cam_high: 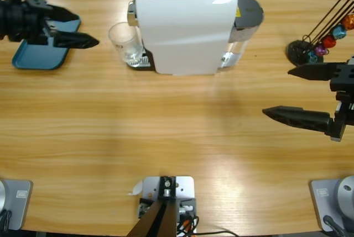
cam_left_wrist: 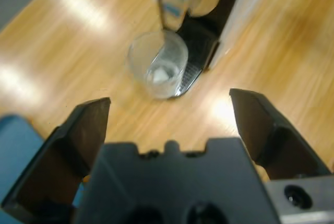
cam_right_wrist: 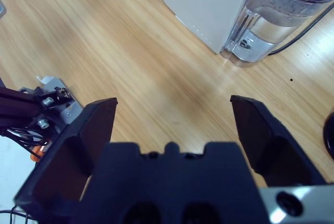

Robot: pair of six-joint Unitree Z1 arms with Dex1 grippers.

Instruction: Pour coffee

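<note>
approaching step: left gripper, jaws spread wide and empty, sits near the table's far-left edge beside the blue tray, aimed at the glass on the coffee machine drip tray. next move calls for closing in around the glass; right gripper, also wide open and empty, waits near the right edge. coffee not discernible; the glass looks near-empty.

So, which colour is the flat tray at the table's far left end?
The tray is blue, seen best in the high view, partly under the left gripper.
</note>
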